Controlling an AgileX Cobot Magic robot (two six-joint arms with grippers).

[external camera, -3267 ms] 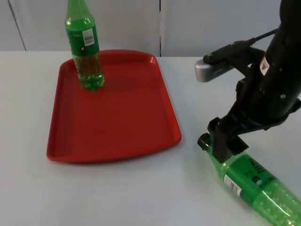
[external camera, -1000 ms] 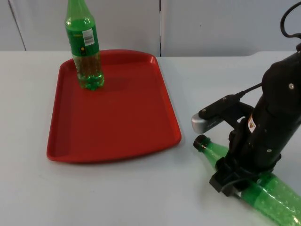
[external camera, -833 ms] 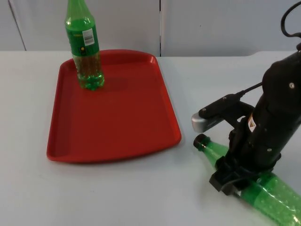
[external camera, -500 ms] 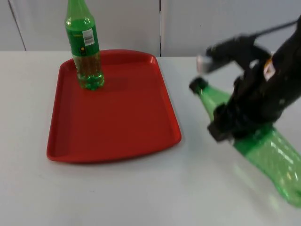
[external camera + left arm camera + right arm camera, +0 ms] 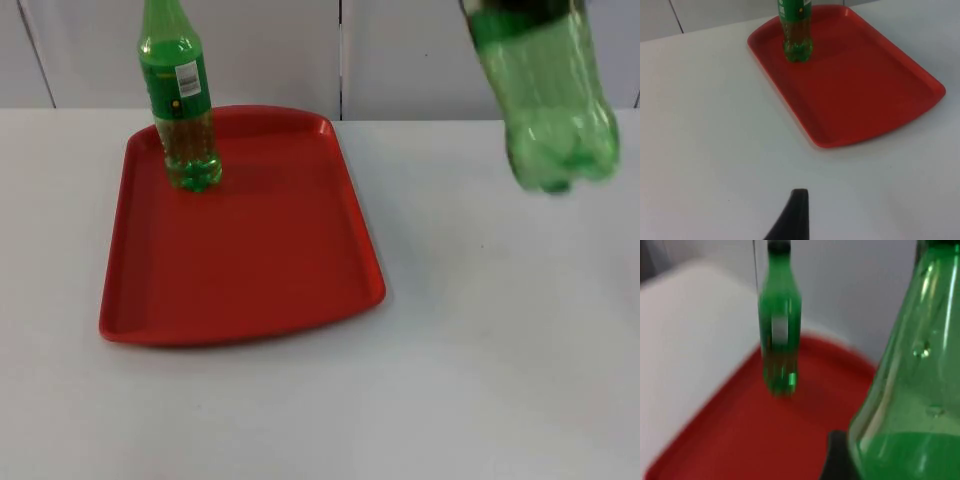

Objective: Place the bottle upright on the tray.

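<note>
A red tray (image 5: 260,250) lies on the white table, left of centre. One green bottle (image 5: 180,110) with a label stands upright on its far left corner. A second green bottle (image 5: 548,100) hangs upright in the air above the table, to the right of the tray, its base down and its neck cut off by the picture's edge. My right gripper (image 5: 890,465) is shut on this bottle (image 5: 910,390), one black fingertip (image 5: 839,456) pressing against its side. Beyond it I see the tray (image 5: 730,440) and the standing bottle (image 5: 780,340). My left gripper (image 5: 795,220) waits over bare table to the tray's left.
The tray (image 5: 865,95) has free room over its middle and near end; the standing bottle (image 5: 796,30) takes its far corner. A grey partition wall (image 5: 420,50) closes off the table at the back. White table surrounds the tray on every side but the back.
The right gripper has lifted the lying bottle off the table at the front right, turned it upright and raised it toward the back. The right arm has left the top view.
</note>
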